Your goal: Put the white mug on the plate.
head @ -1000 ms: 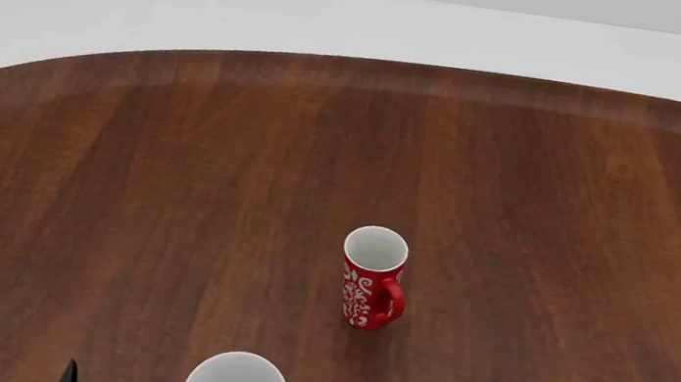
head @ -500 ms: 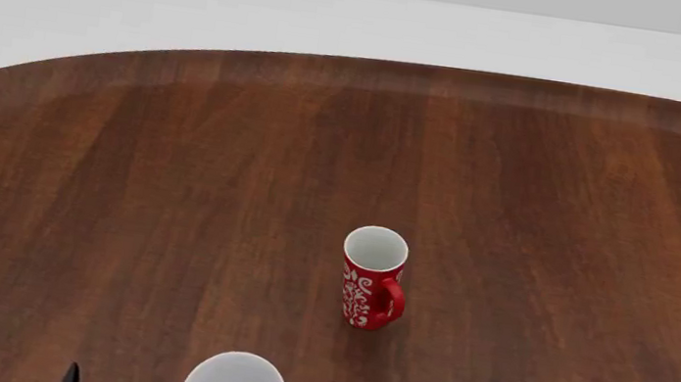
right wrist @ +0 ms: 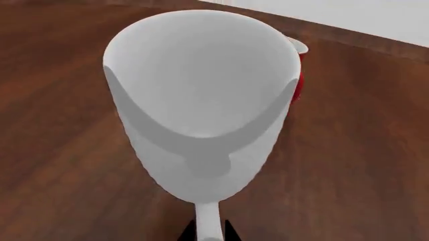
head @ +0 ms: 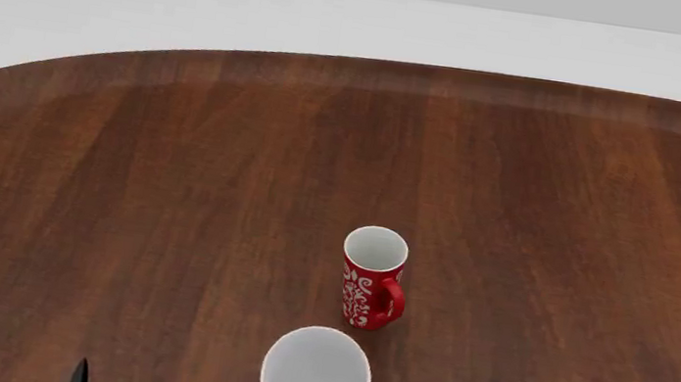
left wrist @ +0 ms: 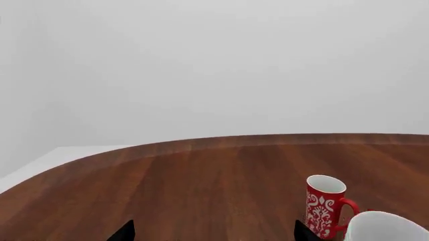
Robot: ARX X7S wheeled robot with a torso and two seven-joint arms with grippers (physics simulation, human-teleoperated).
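The white mug shows at the near edge of the head view, just in front of the red mug. In the right wrist view the white mug fills the frame, and my right gripper is shut on its handle, a dark fingertip on each side. My left gripper is open at the head view's lower left, with nothing between its fingertips. From the left wrist view, the white mug appears beside the red mug. The plate is out of view. My right gripper does not show in the head view.
The dark wooden table has a rounded far-left edge, with pale floor beyond it. The red mug with white swirls stands upright near the table's middle, its handle turned toward the right.
The white mug has moved to the right and further into the head view, closer to the red mug. The left gripper's tips have shifted slightly right. The red mug has stayed put.
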